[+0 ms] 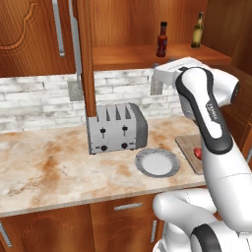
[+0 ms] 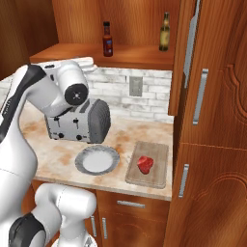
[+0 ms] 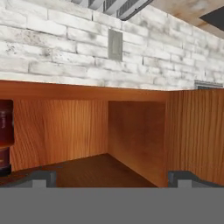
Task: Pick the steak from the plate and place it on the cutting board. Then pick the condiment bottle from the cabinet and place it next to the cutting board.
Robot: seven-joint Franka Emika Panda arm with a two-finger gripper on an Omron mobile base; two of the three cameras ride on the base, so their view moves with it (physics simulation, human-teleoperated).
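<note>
While the white arm reached up toward the open shelf, the scene stood as follows, left to right.

Toaster: a silver four-slot toaster [image 1: 117,129] stood at the far side of the marbled beige counter [image 1: 44,167], left of the other things.
Plate: a round shallow grey-rimmed plate with a white centre [image 2: 97,159] lay near the counter's front edge, just right of the toaster, nothing on it.
Cutting board: a flat rectangular light-brown wooden board [image 2: 159,171] lay right of the plate, near but apart.
Steak: a small flat raw red piece of meat [image 2: 144,164] rested on the board.
Cabinet: a dark reddish-brown wooden wall cabinet [image 2: 219,72] held an open shelf above the counter.
Condiment bottle: a small dark red-brown sauce bottle with a red cap [image 2: 107,39] stood upright on the shelf; in the hand view it [image 3: 5,136] sat at the left edge.
Green bottle: a taller olive-green bottle [image 2: 165,33] stood to the right, well apart.
Claw: the two-finger gripper [image 3: 113,177] had its tips spread wide, gripping nothing.
</note>
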